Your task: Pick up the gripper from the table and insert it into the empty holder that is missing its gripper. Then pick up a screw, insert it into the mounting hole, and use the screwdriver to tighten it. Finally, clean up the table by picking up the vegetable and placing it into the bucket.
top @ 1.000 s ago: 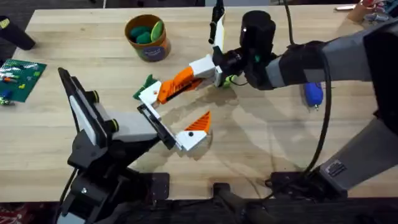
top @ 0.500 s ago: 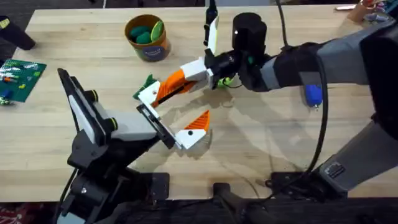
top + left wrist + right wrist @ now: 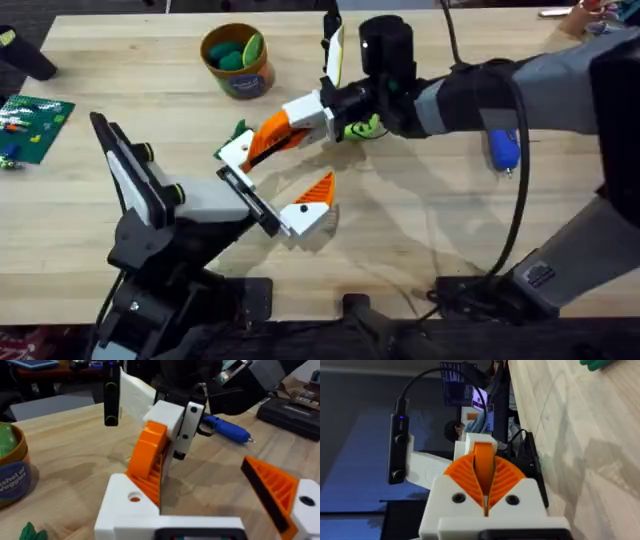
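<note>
Centrally in the overhead frame, the right end effector (image 3: 300,120) pinches the orange gripper (image 3: 268,135) between closed fingers, its tip touching the white holder (image 3: 236,152) of the left end effector (image 3: 270,185), which gapes empty, while the bucket (image 3: 238,60) stands upper left on the desk (image 3: 420,240).

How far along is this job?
Done: the gripper is off the table, clamped in the right end effector. In hand: it is meeting the holder on the left arm; seating unclear. Left: screwing, as the screwdriver lies on the table, and moving the green vegetable beside the holder into the bucket.
</note>
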Motion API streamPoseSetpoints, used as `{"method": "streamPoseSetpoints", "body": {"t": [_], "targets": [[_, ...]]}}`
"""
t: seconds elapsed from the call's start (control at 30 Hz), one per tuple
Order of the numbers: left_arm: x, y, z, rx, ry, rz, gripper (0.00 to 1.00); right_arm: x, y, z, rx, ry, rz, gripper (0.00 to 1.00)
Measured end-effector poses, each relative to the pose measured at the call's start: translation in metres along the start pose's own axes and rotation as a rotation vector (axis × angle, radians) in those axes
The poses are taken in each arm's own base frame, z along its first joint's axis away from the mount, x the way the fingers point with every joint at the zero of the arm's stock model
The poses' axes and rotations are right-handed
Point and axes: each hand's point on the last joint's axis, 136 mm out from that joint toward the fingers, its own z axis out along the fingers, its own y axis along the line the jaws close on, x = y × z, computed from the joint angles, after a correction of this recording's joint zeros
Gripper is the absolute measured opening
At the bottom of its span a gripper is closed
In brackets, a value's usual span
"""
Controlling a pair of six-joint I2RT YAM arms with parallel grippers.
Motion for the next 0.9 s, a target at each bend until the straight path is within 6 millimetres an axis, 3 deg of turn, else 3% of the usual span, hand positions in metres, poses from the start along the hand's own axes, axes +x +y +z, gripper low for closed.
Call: {"method": "streamPoseSetpoints", "body": {"t": [0.9], "targets": [[-0.0002, 0.0006, 0.0000, -0.003, -0.001, 0.003, 0.986, -0.0015, 0.0016, 0.0011, 0.003, 0.005, -0.058, 0.023]]}}
